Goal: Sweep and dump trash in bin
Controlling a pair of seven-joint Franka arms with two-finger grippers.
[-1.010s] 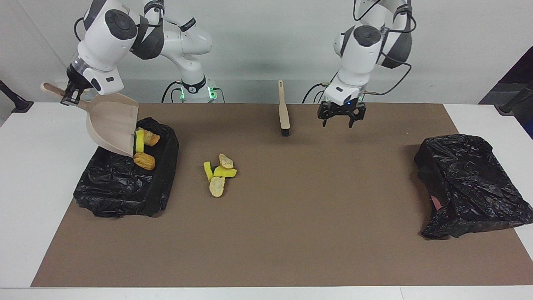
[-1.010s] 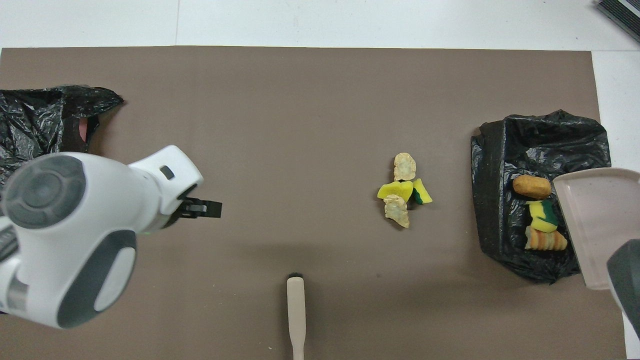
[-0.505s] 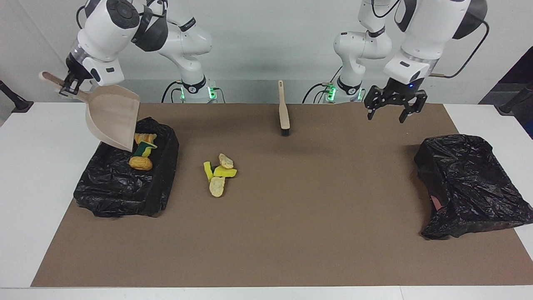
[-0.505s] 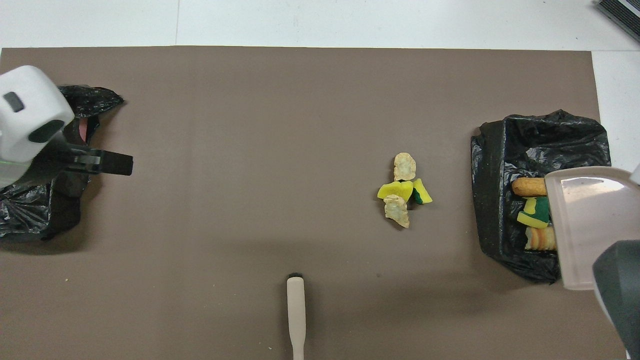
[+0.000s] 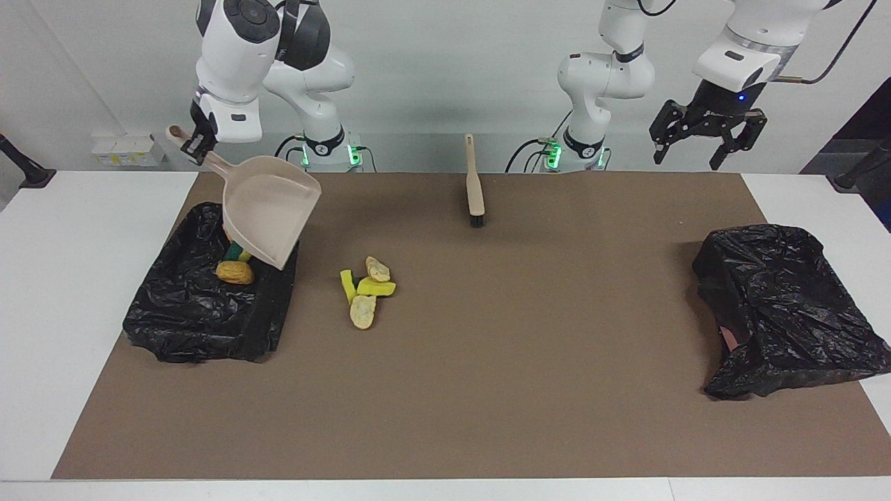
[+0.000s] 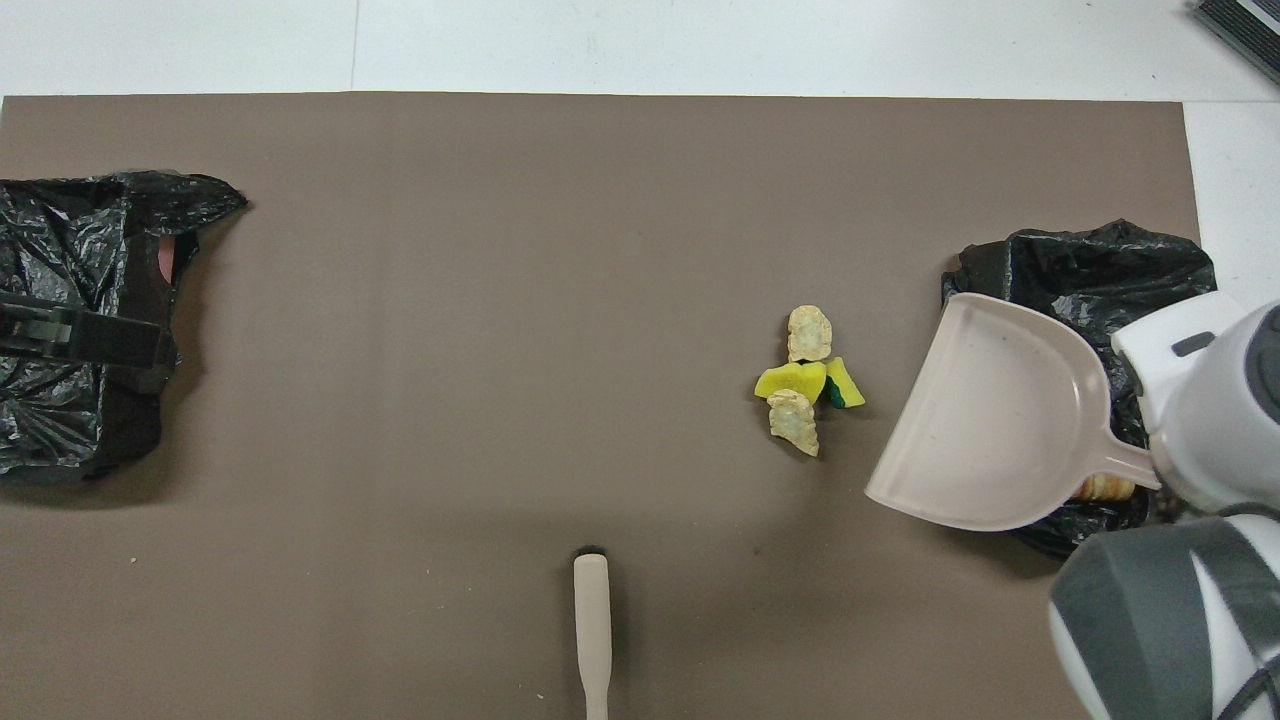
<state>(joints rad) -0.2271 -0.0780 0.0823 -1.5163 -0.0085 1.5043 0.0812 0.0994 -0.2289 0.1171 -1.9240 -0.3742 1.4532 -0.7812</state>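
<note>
Trash [image 5: 365, 287]: light, soft scraps in a small pile on the counter [image 5: 487, 362], best swept, not pinched. Right claw [image 5: 198, 146] pinches the dustpan [image 5: 268, 217] by its handle over the bin [image 5: 202, 313], which already holds some scraps. Left claw [image 5: 708, 130] waits, spread. The brush [image 5: 475, 182] lies nearer the robots.

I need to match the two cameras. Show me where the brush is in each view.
Facing view: brush lies top centre, bristle end toward the scrap pile.
Overhead view: brush lies bottom centre, handle running off the edge.
Shared landmark: the scrap pile, farther from the robots than the brush.
</note>
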